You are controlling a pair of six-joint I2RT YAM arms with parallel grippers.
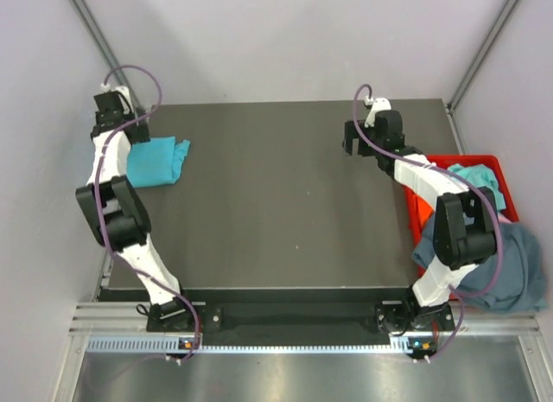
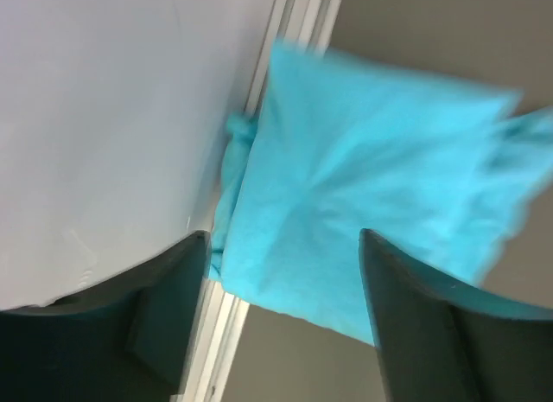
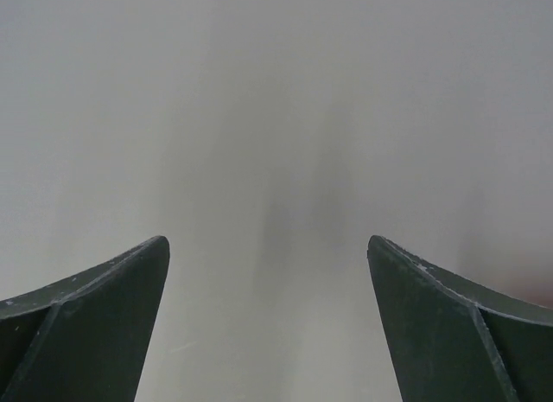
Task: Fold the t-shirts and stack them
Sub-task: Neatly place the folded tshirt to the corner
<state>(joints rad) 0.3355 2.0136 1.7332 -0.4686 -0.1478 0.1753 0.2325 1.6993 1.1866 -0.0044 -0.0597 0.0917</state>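
At far-left counter (image 1: 285,203) edge: turquoise t-shirt (image 1: 155,162) is laid folded.
Left tool (image 2: 283,236): held open over it.
Right tool (image 3: 268,239): held open.

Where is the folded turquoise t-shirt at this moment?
In the top view the turquoise t-shirt lies at the far left edge of the table, beneath the open left gripper.

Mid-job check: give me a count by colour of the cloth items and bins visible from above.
Turquoise t-shirt, folded, far left: 1
Teal cloth, inside the bin: 1
Slate blue-grey t-shirt, draped by the bin: 1
Red bin: 1
Total: 4
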